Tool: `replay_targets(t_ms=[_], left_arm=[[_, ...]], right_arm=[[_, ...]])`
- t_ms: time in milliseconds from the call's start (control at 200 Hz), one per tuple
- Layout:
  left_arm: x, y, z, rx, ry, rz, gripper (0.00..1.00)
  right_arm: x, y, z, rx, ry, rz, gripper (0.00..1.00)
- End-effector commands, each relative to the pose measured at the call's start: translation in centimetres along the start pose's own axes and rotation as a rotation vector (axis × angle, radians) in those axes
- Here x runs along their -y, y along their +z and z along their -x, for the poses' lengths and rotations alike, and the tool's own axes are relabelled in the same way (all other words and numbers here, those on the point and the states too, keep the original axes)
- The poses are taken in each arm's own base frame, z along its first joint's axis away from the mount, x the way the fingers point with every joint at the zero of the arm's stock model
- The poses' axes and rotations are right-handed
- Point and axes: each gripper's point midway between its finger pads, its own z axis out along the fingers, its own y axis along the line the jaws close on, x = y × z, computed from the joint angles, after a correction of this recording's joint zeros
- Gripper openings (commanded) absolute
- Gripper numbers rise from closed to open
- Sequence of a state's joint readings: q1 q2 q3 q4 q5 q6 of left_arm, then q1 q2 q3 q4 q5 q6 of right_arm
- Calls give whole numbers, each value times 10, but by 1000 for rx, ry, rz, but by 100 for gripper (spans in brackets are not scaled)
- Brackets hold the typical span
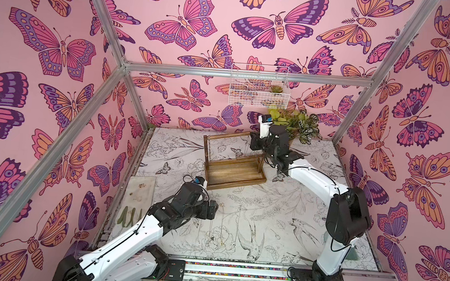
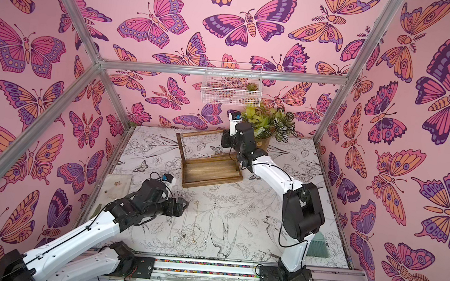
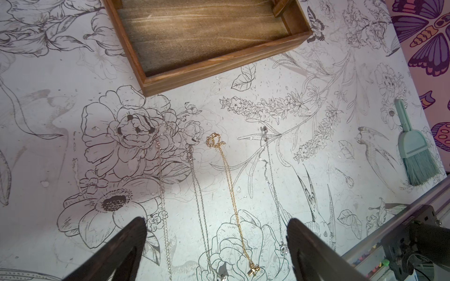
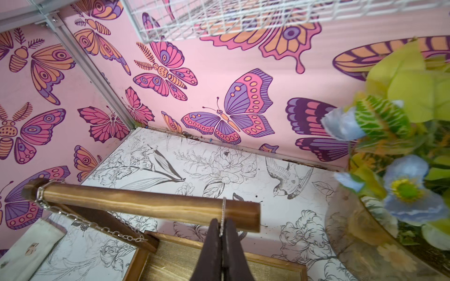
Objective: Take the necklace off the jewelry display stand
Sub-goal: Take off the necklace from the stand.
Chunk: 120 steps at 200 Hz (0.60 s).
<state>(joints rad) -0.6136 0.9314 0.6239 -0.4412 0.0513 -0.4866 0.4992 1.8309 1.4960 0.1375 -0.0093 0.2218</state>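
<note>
The brown wooden jewelry display stand [image 1: 236, 183] [image 2: 209, 183] stands at the table's back middle. In the right wrist view a thin silver necklace [image 4: 223, 209] loops over the stand's round top bar [image 4: 146, 202] near its free end. My right gripper [image 4: 221, 222] [image 1: 254, 145] is shut on that chain just below the bar. A heavier silver chain [image 4: 80, 220] hangs at the bar's other end. My left gripper [image 3: 216, 222] [image 1: 212, 210] hovers open over the table in front of the stand, nothing between its fingers. Below it lie a gold necklace [image 3: 230, 187] and silver ones [image 3: 162, 185].
A white wire basket [image 1: 258, 92] hangs on the back wall above the stand. A potted plant [image 1: 302, 123] fills the back right corner, close to my right arm. A mint hand brush [image 3: 415, 150] lies at the right edge. A pale mat [image 1: 141, 192] lies at the left.
</note>
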Motion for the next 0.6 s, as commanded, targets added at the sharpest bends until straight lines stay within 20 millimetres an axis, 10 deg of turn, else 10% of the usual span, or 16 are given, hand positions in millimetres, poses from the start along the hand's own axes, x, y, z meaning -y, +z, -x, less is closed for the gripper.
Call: replay_targets(t_ms=[0,596], left_arm=[[6,0,9,17,4,-24,92],[12,0,13,21,9,-48,93]], right_arm=[[11,-12,10,6,-23,-40,0],[50,-31,26,26,-12,-126,0]])
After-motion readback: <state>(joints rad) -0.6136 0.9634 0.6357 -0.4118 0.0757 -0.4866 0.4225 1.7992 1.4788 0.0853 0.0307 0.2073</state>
